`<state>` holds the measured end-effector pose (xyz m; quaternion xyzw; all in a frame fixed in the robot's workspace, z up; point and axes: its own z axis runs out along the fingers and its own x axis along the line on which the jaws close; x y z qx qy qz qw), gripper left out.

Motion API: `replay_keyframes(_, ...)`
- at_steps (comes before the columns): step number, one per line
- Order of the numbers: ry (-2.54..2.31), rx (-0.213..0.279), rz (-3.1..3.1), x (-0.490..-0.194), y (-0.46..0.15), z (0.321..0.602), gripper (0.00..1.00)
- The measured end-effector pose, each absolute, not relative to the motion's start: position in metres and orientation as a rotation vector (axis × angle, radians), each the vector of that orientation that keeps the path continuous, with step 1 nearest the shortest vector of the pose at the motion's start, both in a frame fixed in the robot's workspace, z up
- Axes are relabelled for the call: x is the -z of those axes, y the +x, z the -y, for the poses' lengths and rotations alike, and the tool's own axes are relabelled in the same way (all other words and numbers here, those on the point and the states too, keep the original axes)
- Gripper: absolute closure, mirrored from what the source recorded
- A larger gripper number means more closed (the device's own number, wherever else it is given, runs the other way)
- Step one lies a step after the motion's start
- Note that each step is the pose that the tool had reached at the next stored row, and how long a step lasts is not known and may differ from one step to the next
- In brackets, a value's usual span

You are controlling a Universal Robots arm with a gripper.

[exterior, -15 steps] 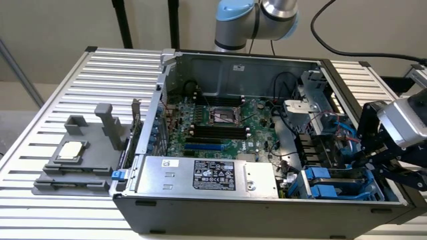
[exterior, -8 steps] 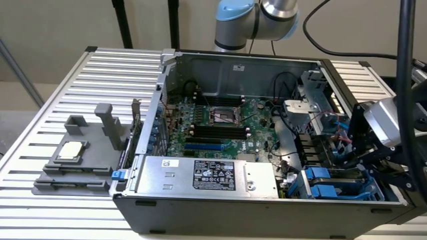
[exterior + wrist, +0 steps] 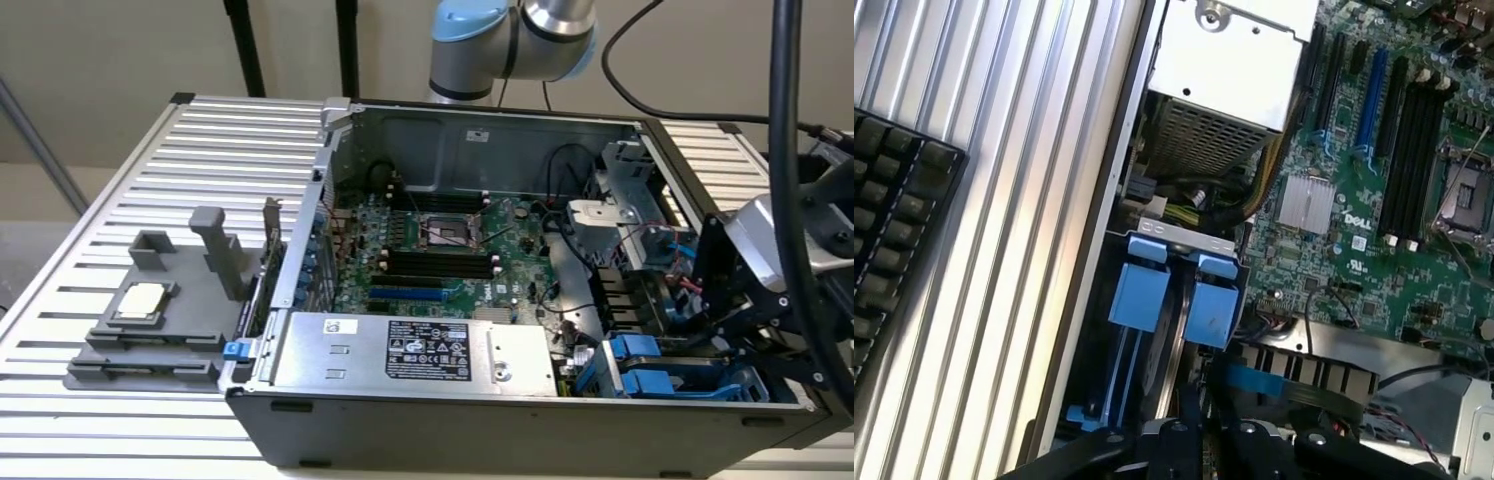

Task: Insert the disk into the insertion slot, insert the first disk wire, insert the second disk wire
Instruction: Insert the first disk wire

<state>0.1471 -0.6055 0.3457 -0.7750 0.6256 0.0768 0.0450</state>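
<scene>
- My gripper (image 3: 1199, 432) has its fingers nearly closed and hangs just over the drive cage (image 3: 1179, 232), since the work sits in that corner of the computer case (image 3: 534, 425). I cannot tell whether they pinch anything.
- The disk (image 3: 1209, 305) looks pushed into the cage, with its bright blue carrier end showing.

Power supply (image 3: 400, 352) beside green board (image 3: 518, 240); grey fixture (image 3: 180, 342) holds possibly processor (image 3: 140, 303).

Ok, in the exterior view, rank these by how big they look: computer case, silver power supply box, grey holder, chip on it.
1. computer case
2. silver power supply box
3. grey holder, which looks close to the box, so that order is unsure
4. chip, clearly smallest
</scene>
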Motion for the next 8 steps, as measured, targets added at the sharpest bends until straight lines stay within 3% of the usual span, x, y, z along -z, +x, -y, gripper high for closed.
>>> replay_keyframes(8, -2.299, -0.239, -2.015, -0.3457, 0.1472, 0.6054, 0.84)
